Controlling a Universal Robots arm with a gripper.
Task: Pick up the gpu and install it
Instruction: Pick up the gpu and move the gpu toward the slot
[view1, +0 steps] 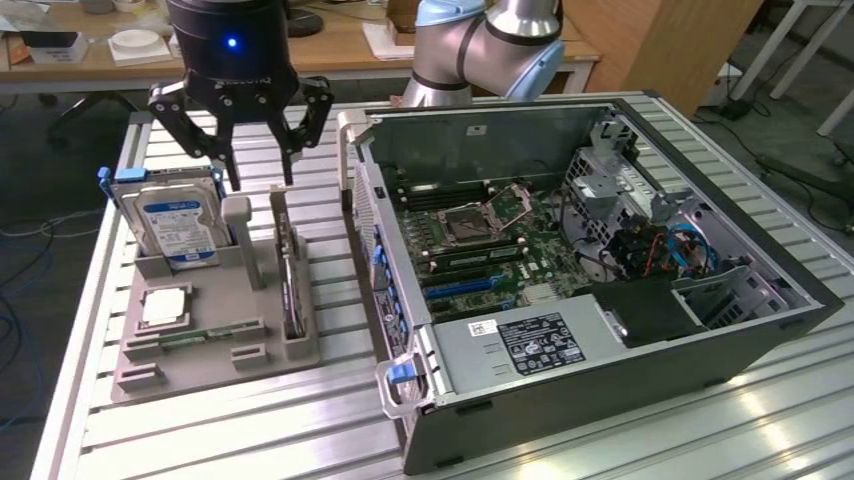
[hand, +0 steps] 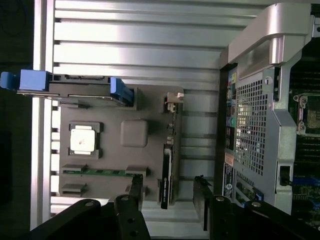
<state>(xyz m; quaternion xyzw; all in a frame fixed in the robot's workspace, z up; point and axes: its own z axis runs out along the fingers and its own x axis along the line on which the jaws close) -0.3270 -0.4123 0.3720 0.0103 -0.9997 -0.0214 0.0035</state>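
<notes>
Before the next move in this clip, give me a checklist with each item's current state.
1. Gripper open and empty: ok.
2. gpu standing on edge in its tray slot: ok.
3. gpu's end lined up between the fingers in the wrist view: ok.
4. Finger clearance from the hard drive: cannot tell.
5. Computer case open, motherboard exposed: ok.
6. Expansion slot free for the gpu: cannot tell.
</notes>
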